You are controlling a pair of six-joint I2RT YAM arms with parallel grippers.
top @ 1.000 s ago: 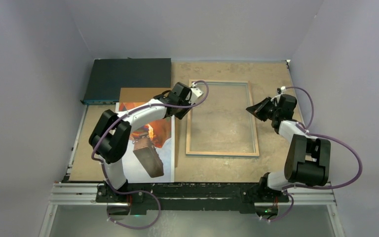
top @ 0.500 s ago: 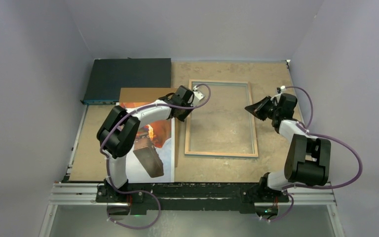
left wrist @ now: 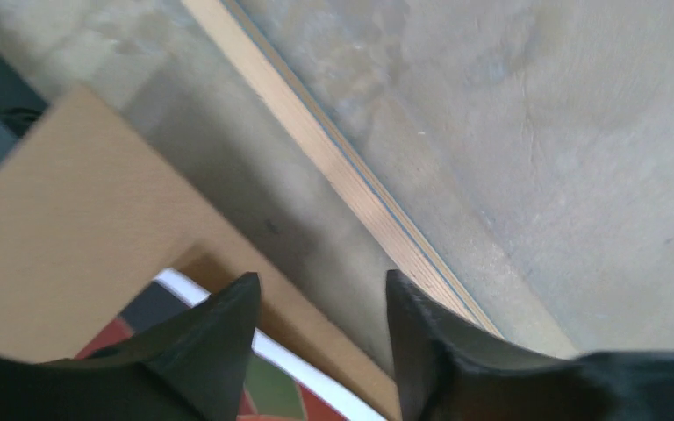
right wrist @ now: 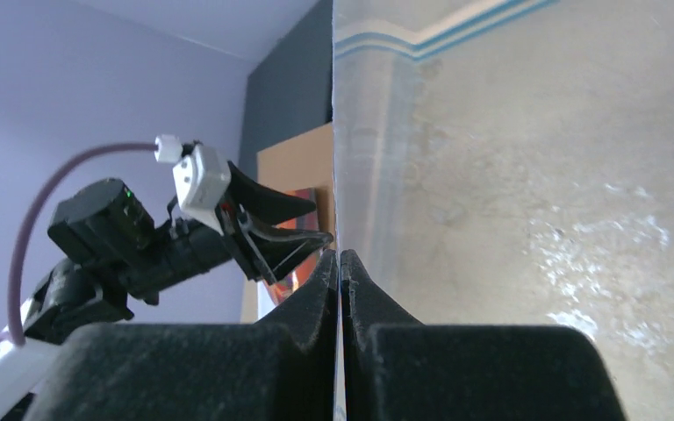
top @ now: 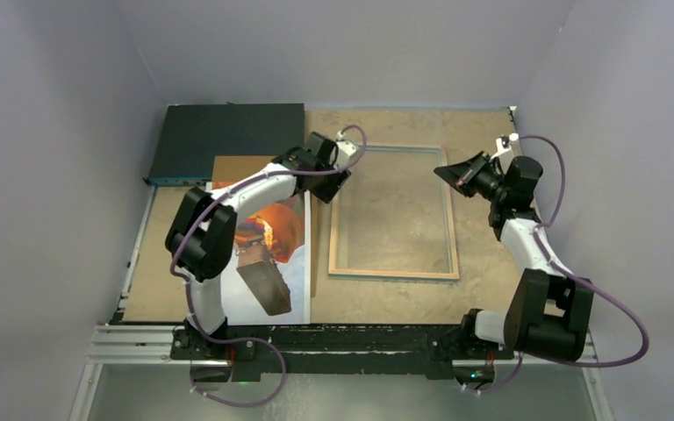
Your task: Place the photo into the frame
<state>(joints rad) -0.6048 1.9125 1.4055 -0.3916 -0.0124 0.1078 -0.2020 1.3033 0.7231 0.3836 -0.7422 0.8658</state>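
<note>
Dark box (top: pixel 228 139): sat flat at the far left corner of the table (top: pixel 483 263).
Brown board (top: pixel 241 167): lay just on the near side of the box, with its near part tucked under the photo.
Photo (top: pixel 283 233): the balloon print lay flat on the left side of the table, reaching down to the near edge. It was outside the frame, and the left arm crossed over it.
Left end effector (left wrist: pixel 320 279): fingers were apart and holding nothing, hovering over the table strip between the board's corner and the frame's left rim.
Frame (top: pixel 395 274): lay flat mid-table, just right of the photo, with table surface showing through the middle.
Clear pane (right wrist: pixel 335 175): pretty sure it was a thin see-through sheet, seen edge-on.
Right end effector (right wrist: pixel 340 256): pinched shut on that pane's edge, up over the frame's right rim toward the far end.
</note>
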